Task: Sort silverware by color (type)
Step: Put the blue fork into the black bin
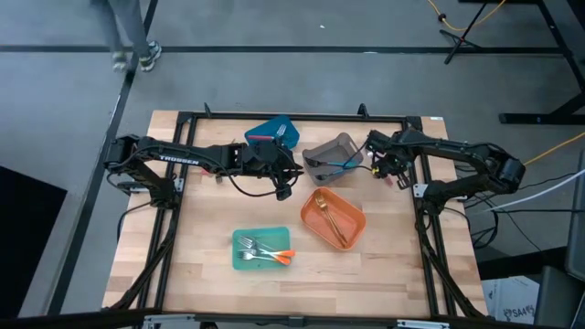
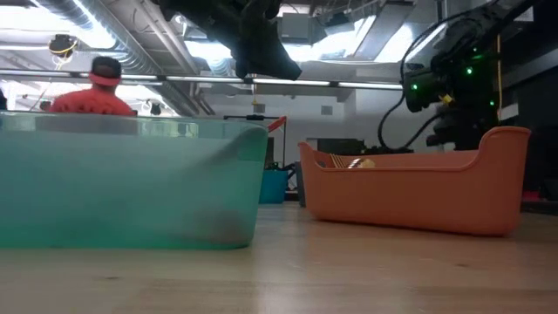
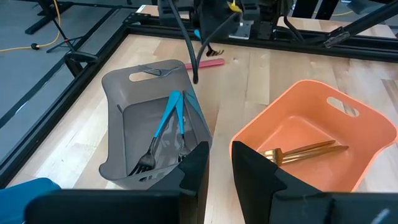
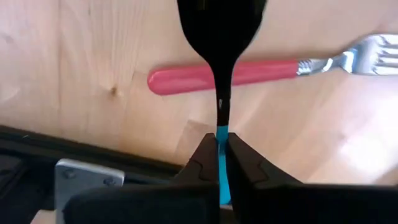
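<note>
Right now the right gripper (image 4: 219,155) is clamped on a thin blue-handled utensil with a dark spoon-like head (image 4: 219,37), its fingers pressed together around the slim blue handle. It hovers over the bare wooden table (image 4: 93,50), just above a pink-handled fork with silver tines (image 4: 249,73) that lies flat there. In the high view this gripper (image 1: 388,164) sits near the table's far right side, beside the grey plastic bin (image 1: 324,151).

That grey bin (image 3: 149,124) already holds blue-handled forks (image 3: 168,127), so the held piece most likely belongs there. The orange plastic bin (image 3: 323,118) holds gold utensils (image 3: 305,152), and the teal plastic bin (image 1: 260,249) near the front carries forks with orange handles (image 1: 274,254). A blue plastic bin (image 1: 274,132) stands at the far edge.

The left gripper (image 3: 214,165) waits above the gap between the grey and orange bins, its fingers slightly apart and holding nothing.

The grip is on a very narrow handle, with the head hanging well clear of the fingers; a quick swing could let it pivot or slip. A release from too high might bounce it off the grey bin's rim. The arms are also near each other over that bin, so they could clash
</note>
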